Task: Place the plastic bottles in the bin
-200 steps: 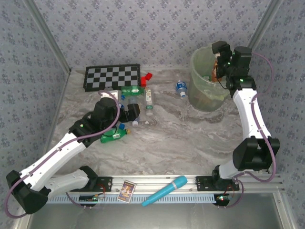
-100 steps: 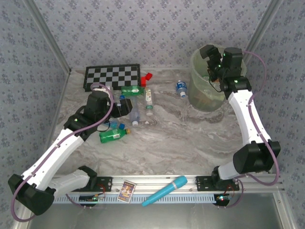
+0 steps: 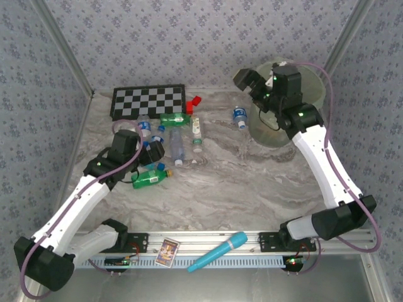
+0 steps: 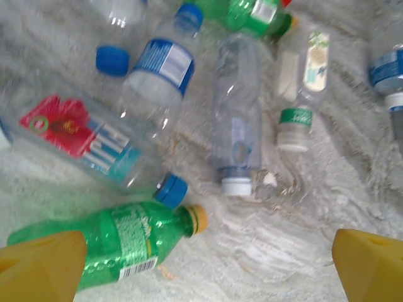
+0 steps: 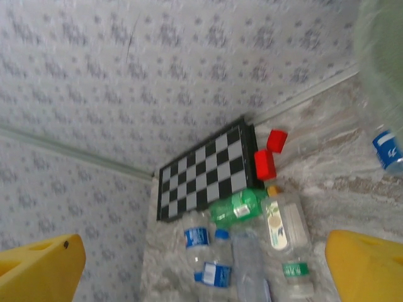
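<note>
Honestly, not much is legible here. The green bottle (image 4: 119, 242) has a barcode (image 4: 137, 269) on the white end of its label, but the lettering next to it is too blurry to read. The clear bottle with the red-and-turquoise label (image 4: 82, 141) has big white letters I can't make out. Same story with the blue-label bottle (image 4: 160, 63).

Lab test booth: patterned wall panels (image 3: 189, 38), aluminium-framed marble table (image 3: 245, 189).

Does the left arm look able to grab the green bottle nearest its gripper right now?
Probably yes: the left gripper hangs open over the green bottle, which lies uncovered on its side, though a red-labelled bottle crowds it.
</note>
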You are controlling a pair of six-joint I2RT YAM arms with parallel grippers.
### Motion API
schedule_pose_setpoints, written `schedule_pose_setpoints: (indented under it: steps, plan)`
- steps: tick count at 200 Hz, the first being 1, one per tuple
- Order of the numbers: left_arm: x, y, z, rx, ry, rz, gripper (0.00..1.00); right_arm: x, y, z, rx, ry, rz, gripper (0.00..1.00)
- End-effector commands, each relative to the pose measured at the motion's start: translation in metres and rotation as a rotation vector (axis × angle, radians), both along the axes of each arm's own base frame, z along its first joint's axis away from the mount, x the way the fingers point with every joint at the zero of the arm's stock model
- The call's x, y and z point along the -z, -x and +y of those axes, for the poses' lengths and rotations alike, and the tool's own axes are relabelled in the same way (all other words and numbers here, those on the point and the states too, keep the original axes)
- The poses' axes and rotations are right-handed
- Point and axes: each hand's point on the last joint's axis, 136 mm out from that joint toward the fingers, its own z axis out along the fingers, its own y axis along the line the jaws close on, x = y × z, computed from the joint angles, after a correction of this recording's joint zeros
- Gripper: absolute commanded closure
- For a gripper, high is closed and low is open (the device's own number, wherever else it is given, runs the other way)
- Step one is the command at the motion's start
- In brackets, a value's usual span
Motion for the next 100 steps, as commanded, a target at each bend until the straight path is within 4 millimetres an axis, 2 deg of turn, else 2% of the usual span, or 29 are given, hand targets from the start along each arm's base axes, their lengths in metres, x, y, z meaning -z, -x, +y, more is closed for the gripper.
schedule_pose_setpoints:
  steps: [1, 18, 40, 61, 100]
  plan:
    - [0.011, 0.010, 0.005, -0.043, 0.027, 0.052, 0.00, 0.004, 0.007, 0.016, -0.103, 0.082, -0.010, 0.00]
    - [0.022, 0.014, 0.003, -0.047, 0.043, 0.085, 0.01, 0.014, 0.008, 0.027, -0.157, 0.123, -0.001, 0.00]
    - [0.026, 0.008, -0.008, -0.064, 0.107, 0.111, 0.08, 0.026, 0.008, 0.038, -0.218, 0.134, 0.018, 0.00]
    - [0.029, -0.005, -0.023, -0.055, 0.113, 0.115, 0.16, 0.031, 0.011, 0.044, -0.280, 0.163, 0.023, 0.00]
    - [0.045, -0.033, -0.059, 0.018, 0.020, 0.165, 0.22, 0.039, 0.023, 0.042, -0.327, 0.177, 0.051, 0.00]
